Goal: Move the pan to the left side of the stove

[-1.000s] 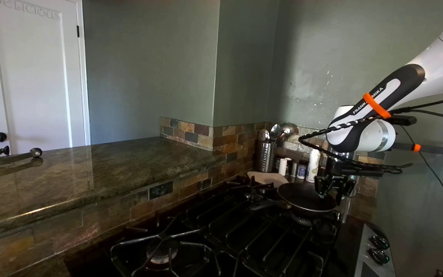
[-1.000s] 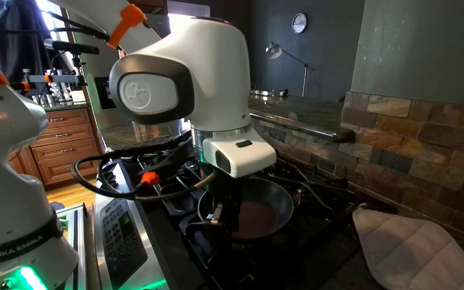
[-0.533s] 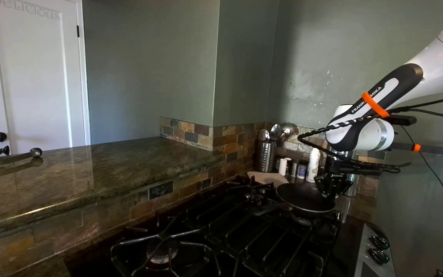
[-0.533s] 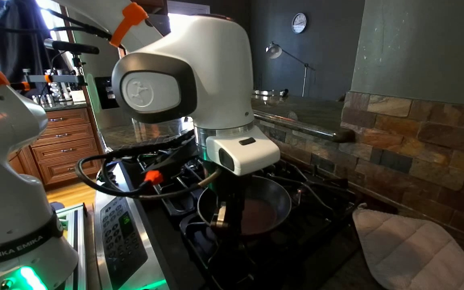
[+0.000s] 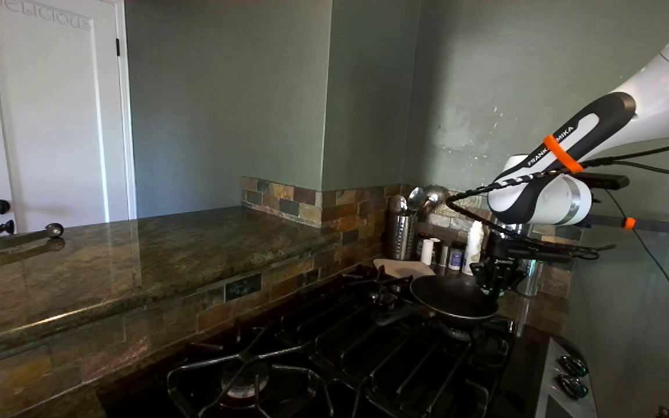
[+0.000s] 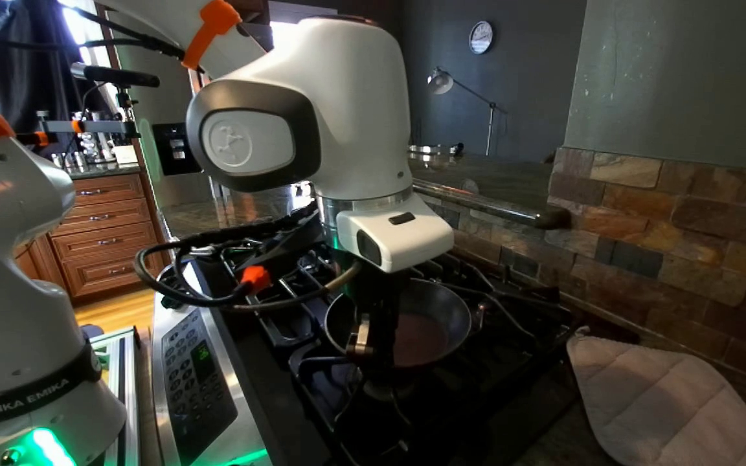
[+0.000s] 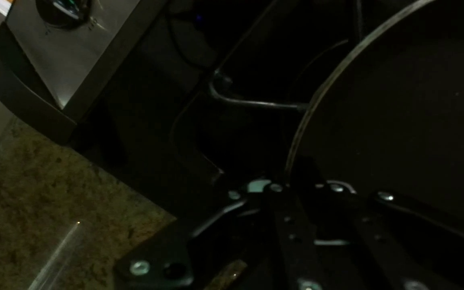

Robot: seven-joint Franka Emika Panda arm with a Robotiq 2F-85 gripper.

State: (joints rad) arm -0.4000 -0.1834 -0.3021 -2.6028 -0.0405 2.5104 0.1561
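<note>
The dark round pan [image 5: 450, 295] stands over a burner at the far end of the black stove [image 5: 323, 331]; its handle [image 5: 398, 315] points away from the gripper. Coming down from above, my gripper [image 5: 490, 292] is at the pan's rim nearest the control strip. In the wrist view the rim runs in between the fingertips of the gripper [image 7: 293, 179], which are drawn together on it, though the picture is very dark. The arm covers part of the pan [image 6: 426, 330] in an exterior view. Whether the pan touches the grate is hard to tell.
A pale quilted potholder [image 6: 677, 401] lies beside the stove. Behind the pan stand a steel utensil holder [image 5: 402, 237] and a white bottle [image 5: 474, 249]. A raised stone counter [image 5: 137, 261] with a tiled wall [image 6: 645, 259] runs along the stove. The control panel [image 6: 198, 382] borders the opposite side.
The fingers have drawn together on the pan's rim. Gripper and pan have both shifted slightly leftward in the exterior view that shows the door, and the arm has moved the same way.
</note>
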